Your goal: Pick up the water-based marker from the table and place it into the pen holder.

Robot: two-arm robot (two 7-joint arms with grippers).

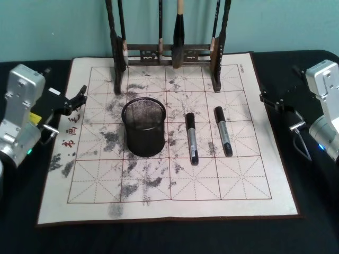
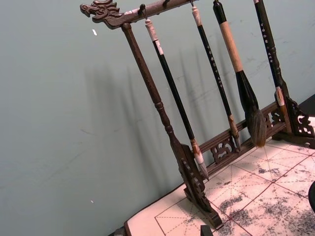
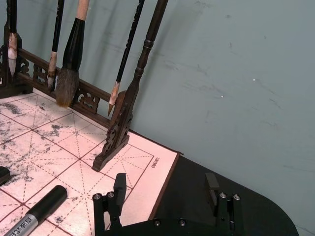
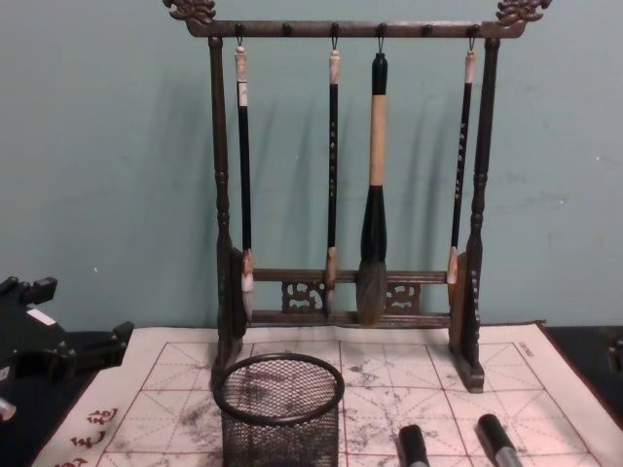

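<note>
At the table [image 1: 159,238] edges, left end effector [image 1: 80,95] and right end effector [image 3: 166,185], both splayed.

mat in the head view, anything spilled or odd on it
The mat is smeared with grey-black ink blotches, thickest around the pen holder, which stands upright. Two markers lie flat side by side to its right. Nothing is tipped. The left gripper and right gripper sit at the mat's sides.

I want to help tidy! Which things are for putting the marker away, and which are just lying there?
For the job: left marker, right marker, pen holder, left gripper and right gripper parked at the sides.
Just lying about: brush rack, hanging brushes.
</note>
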